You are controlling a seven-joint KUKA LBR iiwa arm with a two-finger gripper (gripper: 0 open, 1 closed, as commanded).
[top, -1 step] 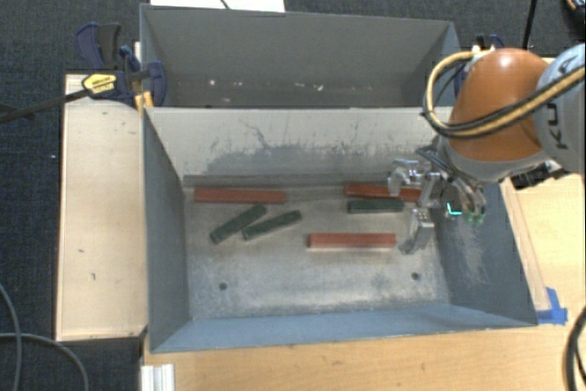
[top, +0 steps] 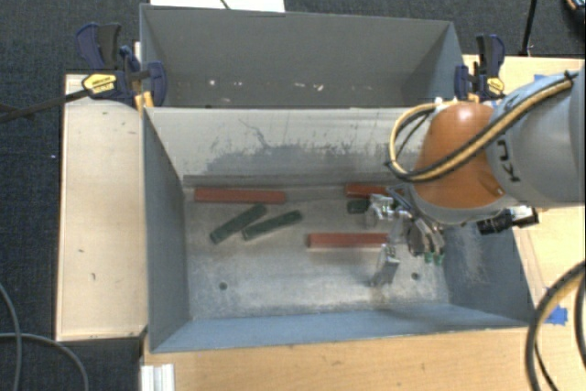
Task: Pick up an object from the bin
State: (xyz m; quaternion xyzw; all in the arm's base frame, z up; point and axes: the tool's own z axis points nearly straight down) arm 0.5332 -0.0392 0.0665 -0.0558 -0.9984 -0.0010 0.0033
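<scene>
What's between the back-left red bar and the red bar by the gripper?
In the camera view, a dark green stick lies between the back-left red bar and the nearer red bar; a second green stick sits left of it.

I log: grey bin (top: 169, 224); left red-brown bar (top: 240, 194); middle red-brown bar (top: 346, 240); dark green sticks (top: 272, 223), left of centre; orange wrist cover (top: 458, 151).

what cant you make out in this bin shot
- Back-right red-brown bar: right end hidden by the orange wrist cover, camera view.
- Dark green piece beside it: right end hidden by the gripper.
- Gripper: whether it touches the middle red-brown bar is too small to tell.
</scene>
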